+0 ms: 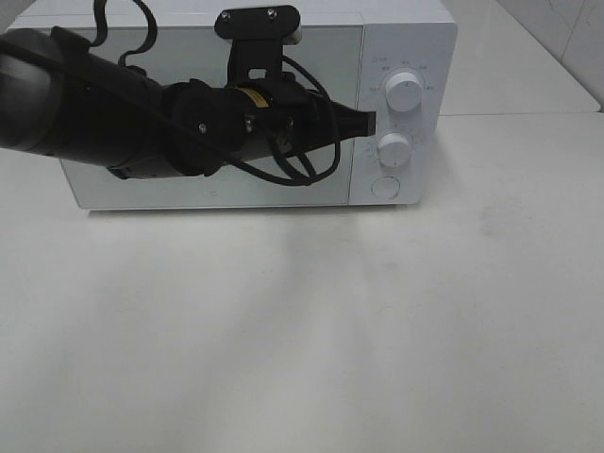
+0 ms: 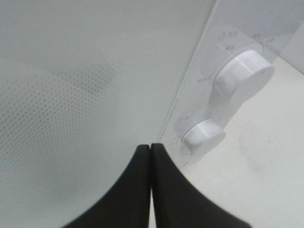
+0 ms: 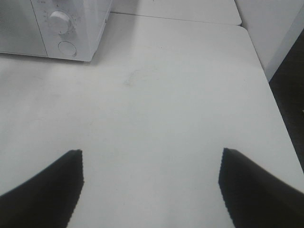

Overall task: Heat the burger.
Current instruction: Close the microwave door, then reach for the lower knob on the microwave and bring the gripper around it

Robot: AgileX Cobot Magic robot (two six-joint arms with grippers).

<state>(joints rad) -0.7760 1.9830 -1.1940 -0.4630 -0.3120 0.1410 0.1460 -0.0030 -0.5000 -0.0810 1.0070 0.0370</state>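
The burger is out of view in every frame. A white microwave [image 1: 408, 38] stands at the back of the table with its door [image 1: 142, 189] closed. My left gripper [image 1: 370, 123] is shut with nothing between its fingers, and its tip sits at the door's right edge, beside the control panel. In the left wrist view the closed fingertips [image 2: 150, 146] meet in front of the door seam, close to the lower knob [image 2: 204, 135]. My right gripper [image 3: 152, 154] is open and empty above the bare table, to the right of the microwave [image 3: 90, 28].
The control panel carries an upper knob [image 1: 406, 91], a lower knob [image 1: 394, 148] and a round button [image 1: 385, 187]. The white table [image 1: 302, 330] spreads out in front. Its right edge [image 3: 280, 123] drops off beside a white wall.
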